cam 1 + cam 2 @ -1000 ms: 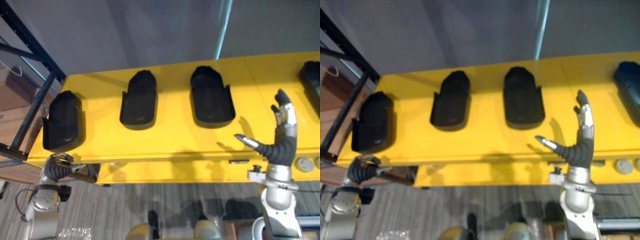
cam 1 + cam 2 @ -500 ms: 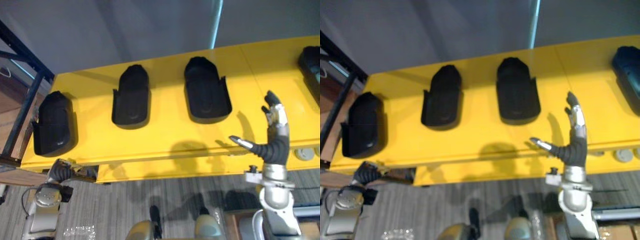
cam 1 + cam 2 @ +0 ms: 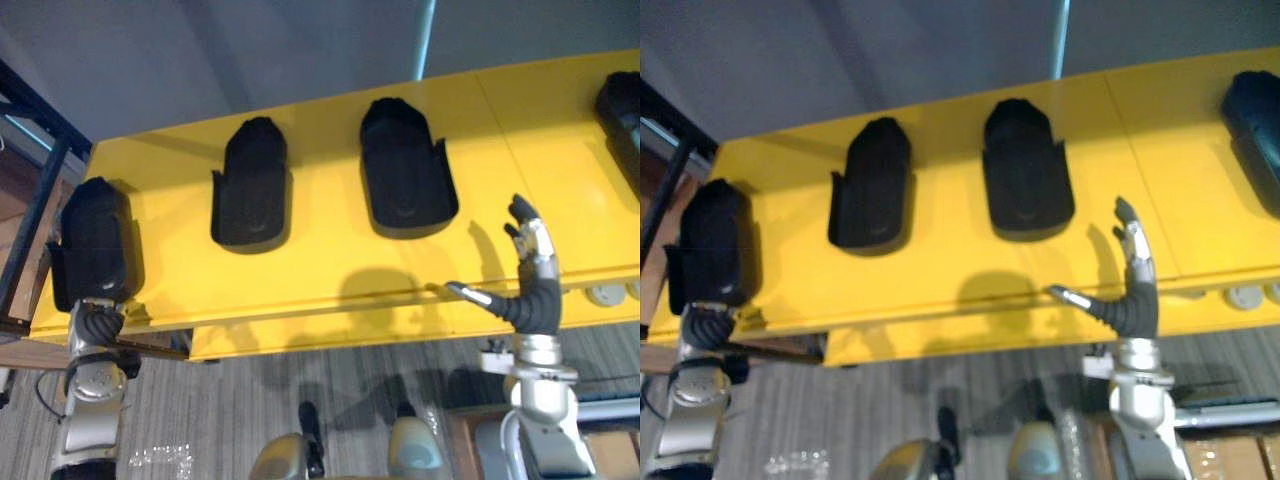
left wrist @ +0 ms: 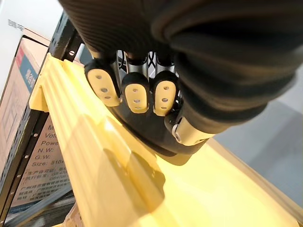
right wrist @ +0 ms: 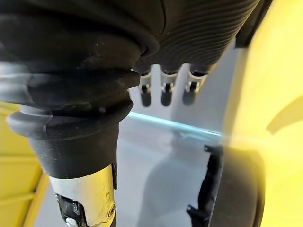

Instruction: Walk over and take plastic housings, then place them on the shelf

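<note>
Several black plastic housings lie on the yellow table [image 3: 330, 270]: one at the far left [image 3: 92, 235], two in the middle [image 3: 250, 180] [image 3: 405, 165], one at the right edge [image 3: 622, 110]. My left hand [image 3: 96, 325] is at the near end of the far-left housing [image 4: 142, 127]. Its fingers [image 4: 130, 90] curl onto that end, with the thumb beside them. My right hand [image 3: 532, 290] is open over the table's front edge, fingers straight up and thumb out. It stands below and right of the middle housing [image 5: 232, 189], apart from it.
A dark shelf frame [image 3: 35, 200] stands left of the table, with cardboard boxes [image 4: 23, 123] behind it. Round grey caps [image 3: 600, 295] sit at the table's front right. A grey wall runs behind the table, and carpet lies in front of it.
My left hand has moved level to the near end of the far-left housing. The camera has shifted. The right hand stays open, near the same spot.
</note>
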Available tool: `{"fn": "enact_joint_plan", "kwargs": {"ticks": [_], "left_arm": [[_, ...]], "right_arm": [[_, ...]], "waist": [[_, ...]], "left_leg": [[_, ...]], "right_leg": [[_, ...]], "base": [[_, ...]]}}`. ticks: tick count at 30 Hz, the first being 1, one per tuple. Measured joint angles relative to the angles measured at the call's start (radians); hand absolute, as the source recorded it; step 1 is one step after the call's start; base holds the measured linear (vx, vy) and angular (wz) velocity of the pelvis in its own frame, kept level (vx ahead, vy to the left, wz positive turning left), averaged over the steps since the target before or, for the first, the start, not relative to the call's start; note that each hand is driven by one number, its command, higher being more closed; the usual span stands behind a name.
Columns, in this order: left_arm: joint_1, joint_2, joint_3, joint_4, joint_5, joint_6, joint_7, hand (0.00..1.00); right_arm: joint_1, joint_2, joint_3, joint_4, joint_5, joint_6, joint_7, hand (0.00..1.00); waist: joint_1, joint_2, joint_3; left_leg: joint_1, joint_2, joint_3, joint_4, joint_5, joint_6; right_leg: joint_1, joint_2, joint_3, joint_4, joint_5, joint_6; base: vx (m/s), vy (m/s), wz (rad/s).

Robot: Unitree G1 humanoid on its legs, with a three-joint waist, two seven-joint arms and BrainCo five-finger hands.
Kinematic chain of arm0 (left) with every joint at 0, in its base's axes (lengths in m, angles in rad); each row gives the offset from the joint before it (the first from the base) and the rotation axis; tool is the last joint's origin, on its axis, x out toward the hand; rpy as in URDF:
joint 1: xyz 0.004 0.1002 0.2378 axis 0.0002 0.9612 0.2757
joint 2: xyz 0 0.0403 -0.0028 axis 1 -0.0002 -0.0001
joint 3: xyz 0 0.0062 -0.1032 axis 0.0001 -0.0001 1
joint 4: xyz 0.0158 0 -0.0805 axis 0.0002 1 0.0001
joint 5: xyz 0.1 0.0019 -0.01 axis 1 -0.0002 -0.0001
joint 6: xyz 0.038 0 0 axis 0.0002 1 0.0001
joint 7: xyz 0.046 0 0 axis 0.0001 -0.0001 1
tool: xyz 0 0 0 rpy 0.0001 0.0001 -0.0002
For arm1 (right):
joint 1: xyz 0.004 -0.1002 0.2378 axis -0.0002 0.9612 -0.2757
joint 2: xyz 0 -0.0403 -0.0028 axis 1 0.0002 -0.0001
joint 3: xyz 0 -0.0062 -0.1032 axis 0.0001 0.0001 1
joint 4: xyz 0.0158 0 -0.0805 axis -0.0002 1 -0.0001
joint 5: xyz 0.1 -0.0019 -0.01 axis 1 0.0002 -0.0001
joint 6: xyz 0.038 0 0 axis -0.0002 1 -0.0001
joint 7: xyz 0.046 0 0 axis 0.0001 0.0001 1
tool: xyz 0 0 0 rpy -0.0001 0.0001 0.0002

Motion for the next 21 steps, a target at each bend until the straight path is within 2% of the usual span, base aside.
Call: {"fn": "enact_joint_plan", "kwargs": {"ticks": [7, 16, 19, 21], "left_arm": [[-0.014, 0.000, 0.000, 0.045, -0.006, 0.038, -0.003, 1.00], [-0.023, 0.000, 0.002, 0.145, -0.083, 0.032, 0.007, 1.00], [-0.030, -0.021, 0.031, 0.165, -0.092, 0.026, 0.033, 1.00], [-0.048, -0.037, 0.042, 0.186, -0.094, 0.011, 0.076, 1.00]], "right_arm": [[0.002, 0.003, 0.000, -0.002, 0.000, 0.000, 0.021, 0.00], [0.022, 0.004, 0.000, -0.063, 0.031, 0.001, 0.050, 0.00], [0.022, 0.007, 0.001, -0.079, 0.032, 0.001, 0.063, 0.00], [0.022, 0.007, 0.001, -0.080, 0.037, 0.001, 0.066, 0.00]], "waist": [[-0.004, 0.000, 0.000], [-0.013, -0.002, 0.001], [-0.024, -0.004, 0.003], [-0.025, -0.005, 0.003]], "left_leg": [[0.001, 0.000, 0.011, 0.001, 0.000, 0.000], [0.001, 0.000, 0.034, 0.001, 0.000, 0.000], [0.001, -0.004, 0.038, 0.002, 0.000, 0.000], [0.000, -0.004, 0.052, 0.002, 0.000, 0.000]], "right_leg": [[-0.020, -0.001, 0.015, 0.028, -0.010, -0.001], [-0.046, -0.005, 0.040, 0.064, -0.023, 0.002], [-0.056, -0.010, 0.044, 0.082, -0.031, 0.002], [-0.065, -0.012, 0.050, 0.093, -0.035, 0.002]], "base": [[-0.01, -0.012, -0.05], [-0.01, -0.006, -0.06], [0.00, -0.003, -0.02], [0.00, -0.010, -0.09]]}}
